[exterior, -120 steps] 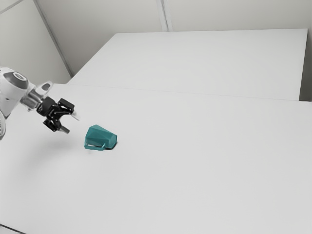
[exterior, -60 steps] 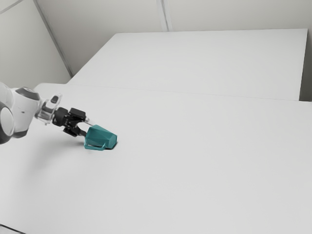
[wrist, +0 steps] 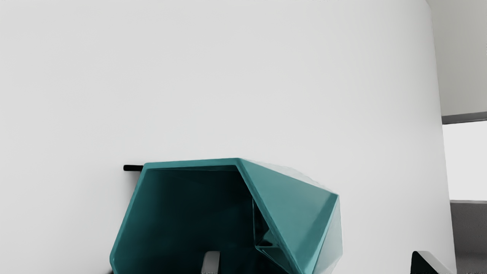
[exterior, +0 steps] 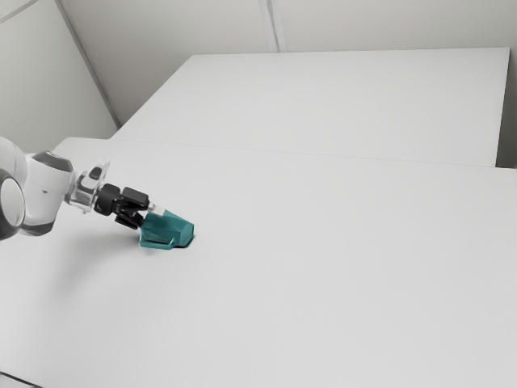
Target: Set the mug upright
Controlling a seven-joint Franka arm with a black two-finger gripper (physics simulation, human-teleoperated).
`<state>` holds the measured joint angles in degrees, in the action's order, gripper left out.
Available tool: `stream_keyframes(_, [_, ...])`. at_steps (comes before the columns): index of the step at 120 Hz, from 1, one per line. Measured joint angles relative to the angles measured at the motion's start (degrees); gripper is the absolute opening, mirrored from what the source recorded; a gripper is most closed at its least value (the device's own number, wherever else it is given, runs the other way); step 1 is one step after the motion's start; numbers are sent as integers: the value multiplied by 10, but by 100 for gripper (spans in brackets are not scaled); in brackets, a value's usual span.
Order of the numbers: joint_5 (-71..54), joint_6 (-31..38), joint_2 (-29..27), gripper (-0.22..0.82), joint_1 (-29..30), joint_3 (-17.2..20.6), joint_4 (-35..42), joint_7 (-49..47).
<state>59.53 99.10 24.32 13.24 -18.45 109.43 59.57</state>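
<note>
Teal faceted mug (wrist: 293, 198) lying on its side on a pale bench (wrist: 266, 76), its six-sided mouth toward the black hand (exterior: 152, 217). The fingers are spread: one tip shows against the mug's dark hollow, the other stands clear beyond its outer wall.

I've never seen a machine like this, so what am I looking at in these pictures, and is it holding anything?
This is a simulated robot arm at a pale table. The exterior view looks on from beside the arm, which comes in from that view's left. The wrist view comes from a camera on the arm's own hand, so its fingertips show along the bottom edge.

On the table lies a teal mug, tipped on its side with its open mouth toward the hand. The two fingers stand apart: one reaches in at the mouth, the other is outside the mug. Nothing is gripped.
</note>
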Motion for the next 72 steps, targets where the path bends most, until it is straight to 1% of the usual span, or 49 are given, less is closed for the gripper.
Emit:
stream_keyframes(16, [8,3,-4,38,-1,0,2,14])
stream_keyframes(43, [16,6,-7,26,-2,0,11,31])
stream_keyframes(59, [17,10,-8,14,-5,0,13,37])
stream_keyframes(72, [17,12,-8,7,-5,0,13,42])
